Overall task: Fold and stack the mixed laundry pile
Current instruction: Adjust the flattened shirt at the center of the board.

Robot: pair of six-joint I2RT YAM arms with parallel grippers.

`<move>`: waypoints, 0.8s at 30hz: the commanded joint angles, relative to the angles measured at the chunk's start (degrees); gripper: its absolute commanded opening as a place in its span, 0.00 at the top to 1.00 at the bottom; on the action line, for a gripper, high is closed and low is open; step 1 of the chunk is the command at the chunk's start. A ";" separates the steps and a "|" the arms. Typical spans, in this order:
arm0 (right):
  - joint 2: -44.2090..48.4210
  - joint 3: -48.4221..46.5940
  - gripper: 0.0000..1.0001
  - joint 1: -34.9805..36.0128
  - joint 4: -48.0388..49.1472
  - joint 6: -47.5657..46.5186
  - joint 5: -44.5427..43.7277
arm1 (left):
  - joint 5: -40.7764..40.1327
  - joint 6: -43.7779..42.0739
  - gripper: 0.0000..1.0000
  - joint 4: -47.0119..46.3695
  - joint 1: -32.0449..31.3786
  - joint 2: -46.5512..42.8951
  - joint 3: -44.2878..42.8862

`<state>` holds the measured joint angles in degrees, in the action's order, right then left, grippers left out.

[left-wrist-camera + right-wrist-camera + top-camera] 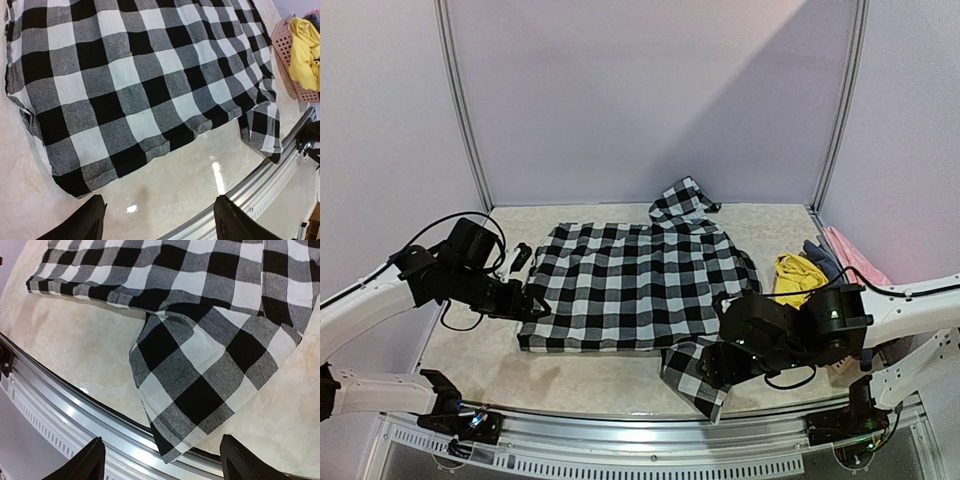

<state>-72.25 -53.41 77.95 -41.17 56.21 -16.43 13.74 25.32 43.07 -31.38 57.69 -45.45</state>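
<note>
On the bench (470, 355) the checked shirt (630, 285) lies spread flat in the middle, with the far sleeve (685, 200) pointing away and the near sleeve (200, 380) trailing to the near edge on the right. The left jaws are wide and empty: the shirt's near-left corner is just ahead of them, bare bench between the fingers (90, 222). The right jaws are wide and empty: the near sleeve's tip is ahead, roughly centred, overlapping the edge rail (75, 405). The left arm (380, 300) comes in low from the left to the shirt's left edge. The right arm (910, 310) reaches in from the right, wrist over the near sleeve. The yellow garment (798, 275), blue-grey garment (818, 255) and pink garment (850, 255) are heaped at the right.
</note>
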 commanded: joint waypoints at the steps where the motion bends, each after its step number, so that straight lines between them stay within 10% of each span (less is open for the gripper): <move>1: -3.74 1.61 0.20 2.43 0.58 6.42 -0.30 | -0.14 -0.69 0.24 -0.04 -2.80 -1.20 0.94; 24: -20.26 -2.25 0.40 12.78 -8.30 18.25 -4.51 | -6.46 1.84 0.26 -1.32 -7.46 -3.73 2.47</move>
<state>-90.89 -53.34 90.54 -44.45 71.90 -17.21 8.67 26.41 42.61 -37.71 54.61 -43.92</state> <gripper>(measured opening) 0.633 0.738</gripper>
